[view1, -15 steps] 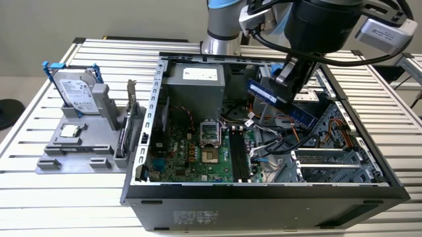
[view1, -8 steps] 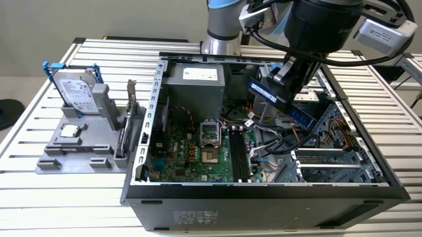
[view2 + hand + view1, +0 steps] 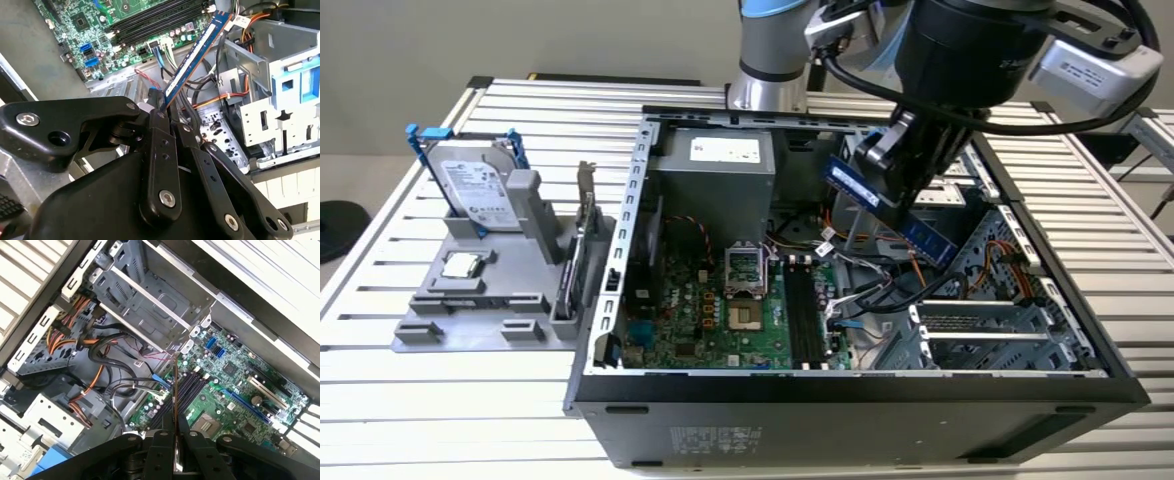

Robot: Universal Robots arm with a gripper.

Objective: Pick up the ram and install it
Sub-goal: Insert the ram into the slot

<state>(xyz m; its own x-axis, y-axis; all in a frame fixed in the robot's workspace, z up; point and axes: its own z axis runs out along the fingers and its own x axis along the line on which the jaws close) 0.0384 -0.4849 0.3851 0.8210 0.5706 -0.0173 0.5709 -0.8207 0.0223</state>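
Observation:
My gripper [image 3: 891, 160] is shut on the ram [image 3: 887, 212], a long thin dark stick with a pale label. I hold it tilted in the air above the open computer case [image 3: 854, 385], over the cables towards the exterior view's right. Its lower end points away from the black memory slots [image 3: 803, 315] on the green motherboard [image 3: 707, 310], still well above them. In the second wrist view the ram [image 3: 197, 52] juts out from between the fingers [image 3: 159, 125] towards the slots [image 3: 155, 20]. In the first wrist view the ram [image 3: 175, 400] appears edge-on, over the slots [image 3: 187, 387].
A grey holder [image 3: 480, 320] at the exterior view's left carries a silver hard drive [image 3: 474, 185], a processor chip [image 3: 460, 265] and a card with a metal bracket [image 3: 576, 250]. Inside the case are a power supply [image 3: 720, 165], loose cables [image 3: 867, 290] and a metal drive cage [image 3: 1001, 335].

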